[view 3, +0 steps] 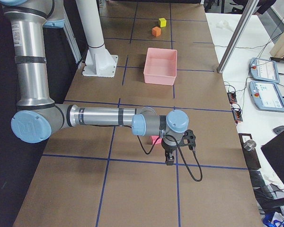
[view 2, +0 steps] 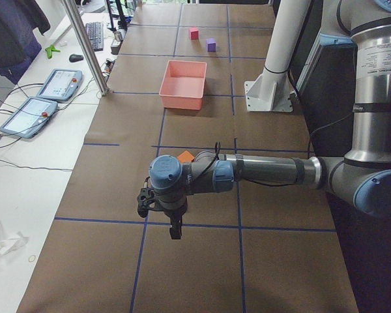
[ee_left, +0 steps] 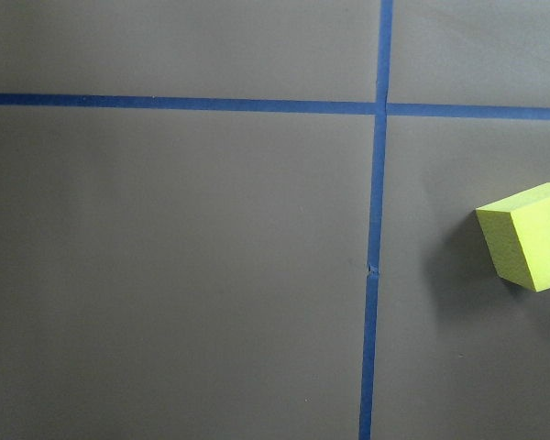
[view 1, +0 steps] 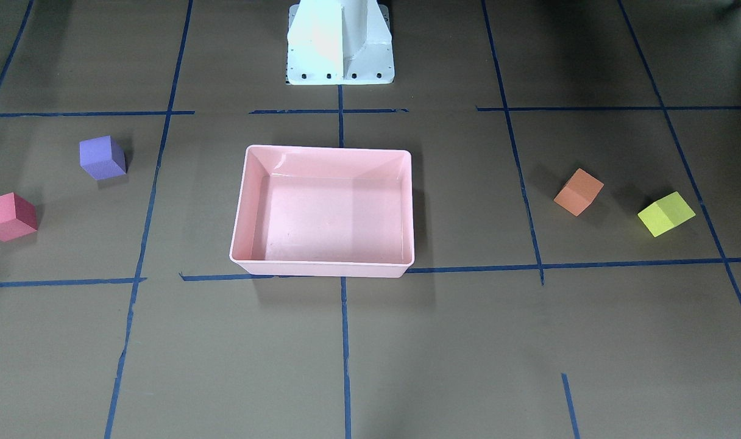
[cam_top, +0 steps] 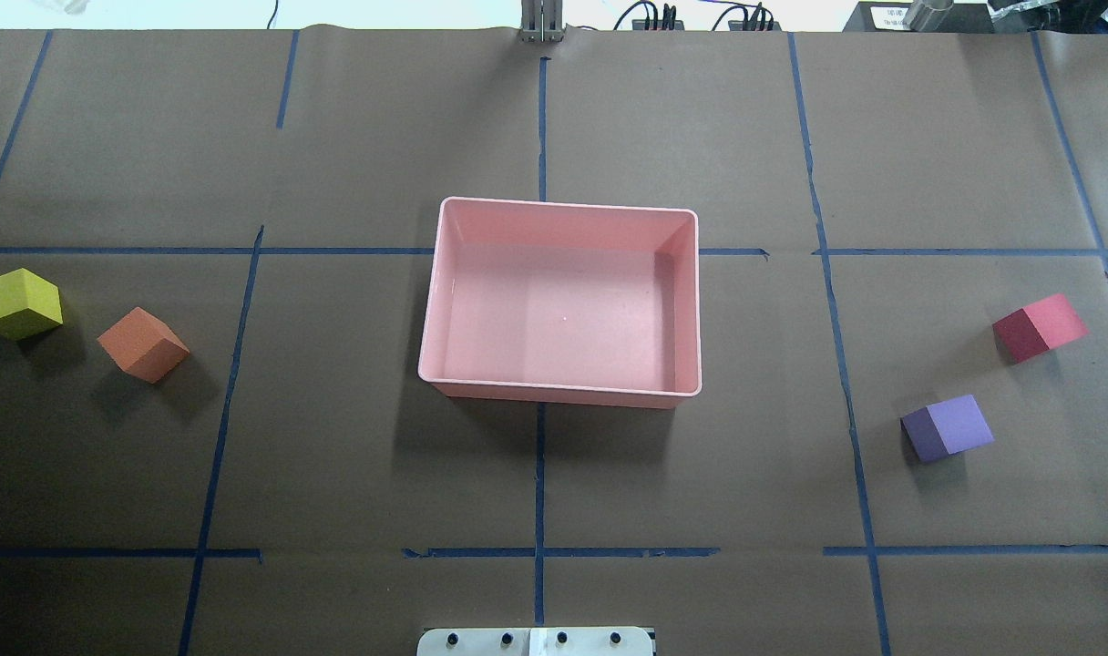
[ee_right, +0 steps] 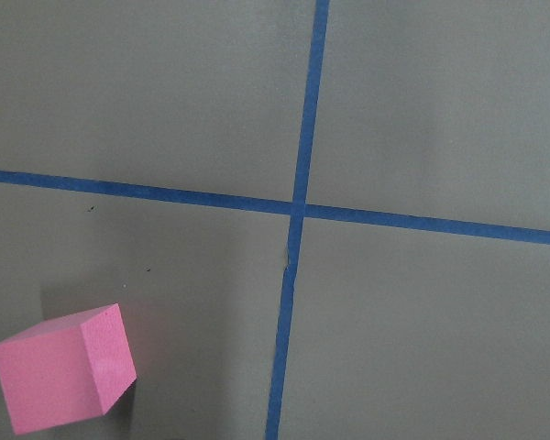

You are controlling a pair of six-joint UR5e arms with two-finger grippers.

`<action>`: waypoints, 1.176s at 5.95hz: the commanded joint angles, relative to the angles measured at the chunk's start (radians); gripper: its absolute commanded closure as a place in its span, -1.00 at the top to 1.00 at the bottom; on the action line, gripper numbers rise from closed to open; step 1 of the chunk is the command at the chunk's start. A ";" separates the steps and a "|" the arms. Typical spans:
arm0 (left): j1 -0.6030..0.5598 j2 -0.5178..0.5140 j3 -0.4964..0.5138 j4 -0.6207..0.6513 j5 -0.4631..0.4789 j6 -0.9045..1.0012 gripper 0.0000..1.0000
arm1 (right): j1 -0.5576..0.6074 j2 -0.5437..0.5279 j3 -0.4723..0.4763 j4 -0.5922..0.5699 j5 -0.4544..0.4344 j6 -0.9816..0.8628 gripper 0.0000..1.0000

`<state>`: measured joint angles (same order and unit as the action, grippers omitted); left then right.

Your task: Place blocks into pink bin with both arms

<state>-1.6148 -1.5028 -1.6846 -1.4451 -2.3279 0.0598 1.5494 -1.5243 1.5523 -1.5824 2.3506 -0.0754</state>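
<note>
- The pink bin was shown at the middle of the paper-covered table with nothing inside it.
- The yellow-green cube and the orange cube were seen near each other on the robot's left, well apart from the bin.
- The red-pink cube and the purple cube were seen on the robot's right, likewise well apart from the bin.
- The left gripper was held above the table near the yellow-green cube. It appeared only in a side view, so its opening could not be told. No cube was seen in it.
- The right gripper was held above the table near the red-pink cube. Its opening could not be told either, and no cube was seen in it.
- The task was judged to be at its outset, with no cube binned and all four left to be picked up and placed, presumably two by each arm.
</note>
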 commanded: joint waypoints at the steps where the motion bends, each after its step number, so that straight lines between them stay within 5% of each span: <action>1: 0.001 -0.010 -0.013 -0.003 -0.002 0.000 1.00 | 0.000 -0.002 0.009 0.118 0.001 -0.001 1.00; 3: 0.015 -0.039 -0.023 -0.001 0.007 -0.011 1.00 | -0.015 0.004 0.008 0.229 -0.001 0.012 1.00; 7: 0.013 -0.111 -0.006 -0.041 0.002 -0.012 1.00 | -0.014 -0.003 0.040 0.264 0.006 0.061 1.00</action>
<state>-1.6019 -1.5875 -1.6967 -1.4857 -2.3219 0.0467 1.5344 -1.5213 1.5820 -1.3358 2.3561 -0.0194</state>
